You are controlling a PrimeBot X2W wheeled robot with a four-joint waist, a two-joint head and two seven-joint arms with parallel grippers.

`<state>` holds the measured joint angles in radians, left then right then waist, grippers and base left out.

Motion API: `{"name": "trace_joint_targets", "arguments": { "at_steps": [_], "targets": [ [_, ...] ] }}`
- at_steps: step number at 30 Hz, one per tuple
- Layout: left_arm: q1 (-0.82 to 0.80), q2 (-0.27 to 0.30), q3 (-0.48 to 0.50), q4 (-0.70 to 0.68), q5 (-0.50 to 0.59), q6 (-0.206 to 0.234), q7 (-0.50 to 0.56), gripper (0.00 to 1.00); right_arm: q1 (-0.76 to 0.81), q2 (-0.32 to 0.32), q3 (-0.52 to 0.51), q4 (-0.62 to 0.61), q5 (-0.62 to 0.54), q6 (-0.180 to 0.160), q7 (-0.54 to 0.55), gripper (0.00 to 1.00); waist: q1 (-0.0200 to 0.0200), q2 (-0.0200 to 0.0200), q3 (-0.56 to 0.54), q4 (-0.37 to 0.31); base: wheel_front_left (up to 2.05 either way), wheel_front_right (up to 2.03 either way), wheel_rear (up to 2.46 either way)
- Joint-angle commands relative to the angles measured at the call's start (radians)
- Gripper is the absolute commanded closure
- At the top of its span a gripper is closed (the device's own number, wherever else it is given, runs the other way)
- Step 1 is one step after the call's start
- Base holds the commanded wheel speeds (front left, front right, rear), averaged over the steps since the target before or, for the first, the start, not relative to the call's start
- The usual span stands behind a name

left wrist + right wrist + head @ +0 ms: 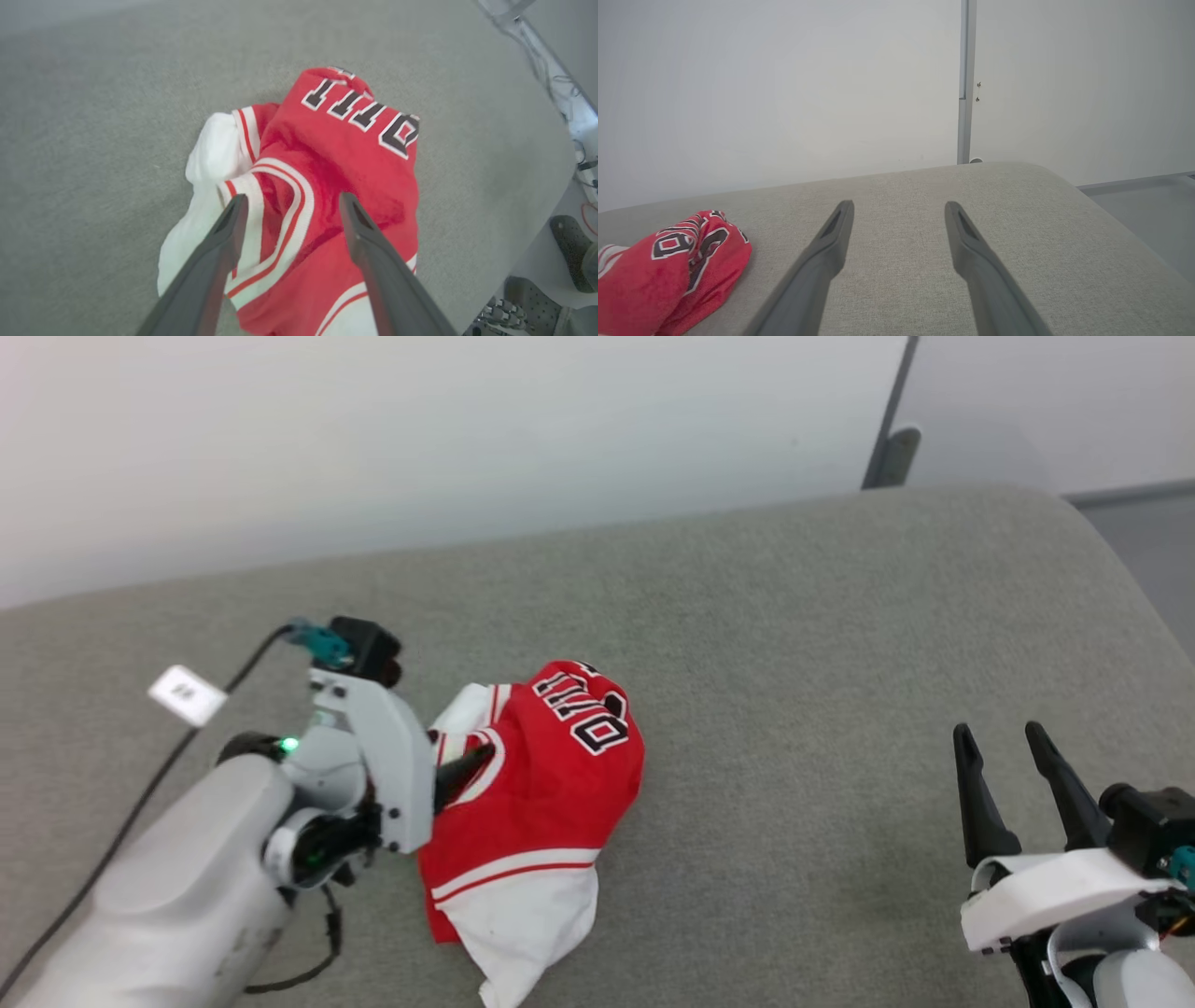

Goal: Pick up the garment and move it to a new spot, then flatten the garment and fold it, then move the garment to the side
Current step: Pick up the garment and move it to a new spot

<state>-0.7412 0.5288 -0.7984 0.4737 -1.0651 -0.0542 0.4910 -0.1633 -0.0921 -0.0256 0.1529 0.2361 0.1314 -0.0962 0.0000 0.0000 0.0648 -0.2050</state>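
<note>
Two sets of jaws, both wide open & holding nothing. Left gripper [462, 773] is right at the garment [551, 775], a red shirt in a crumpled heap on the gray counter [794, 663], left of the middle. Its jaws stand one each side of the red & white trim, not pinching it. Right gripper [999, 747] is well apart, near the counter's right edge.

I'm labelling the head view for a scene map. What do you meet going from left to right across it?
white tag → red jersey T-shirt → grey post at the wall → right tool
</note>
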Motion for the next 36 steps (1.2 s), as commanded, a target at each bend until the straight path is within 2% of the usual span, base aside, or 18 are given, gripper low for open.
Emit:
{"name": "trace_joint_targets", "arguments": {
  "at_steps": [1,7,13,19,24,31,36],
  "targets": [
    [0.025,0.019,0.013,-0.015,-0.004,-0.005,-0.024,0.00,0.021,-0.006,0.003,-0.004,0.002,-0.001,0.003,0.00,0.0000,0.0000,-0.047,0.039,0.00,0.00,0.00],
    [0.104,0.112,0.095,-0.110,-0.010,0.014,-0.173,0.00,0.054,-0.020,-0.001,-0.019,0.010,-0.001,0.011,0.00,0.0000,0.0000,-0.087,0.086,0.00,0.00,0.00],
    [0.228,0.219,0.200,-0.193,-0.006,0.060,-0.370,0.00,0.079,-0.025,-0.019,-0.025,0.013,-0.001,0.012,0.00,0.0000,0.0000,-0.107,0.130,0.00,0.00,0.00],
    [0.377,0.288,0.287,-0.258,-0.006,0.107,-0.559,0.00,0.096,-0.031,-0.037,-0.024,0.004,-0.001,0.004,0.00,0.0000,0.0000,-0.117,0.168,0.00,0.00,0.00],
    [0.508,0.311,0.358,-0.282,-0.038,0.141,-0.690,0.00,0.114,-0.037,-0.040,-0.012,0.001,-0.001,-0.010,0.00,0.0000,0.0000,-0.121,0.193,0.00,0.00,0.00],
    [0.665,0.309,0.467,-0.277,-0.052,0.122,-0.752,0.00,0.124,-0.039,-0.048,0.000,0.008,-0.001,-0.027,0.00,0.0000,0.0000,-0.124,0.218,0.00,0.00,0.00],
    [0.724,0.295,0.535,-0.288,0.010,0.109,-0.756,0.00,0.132,-0.035,-0.054,0.001,0.001,-0.001,-0.033,0.00,0.0000,0.0000,-0.124,0.232,0.00,0.00,0.00]
  ]
}}
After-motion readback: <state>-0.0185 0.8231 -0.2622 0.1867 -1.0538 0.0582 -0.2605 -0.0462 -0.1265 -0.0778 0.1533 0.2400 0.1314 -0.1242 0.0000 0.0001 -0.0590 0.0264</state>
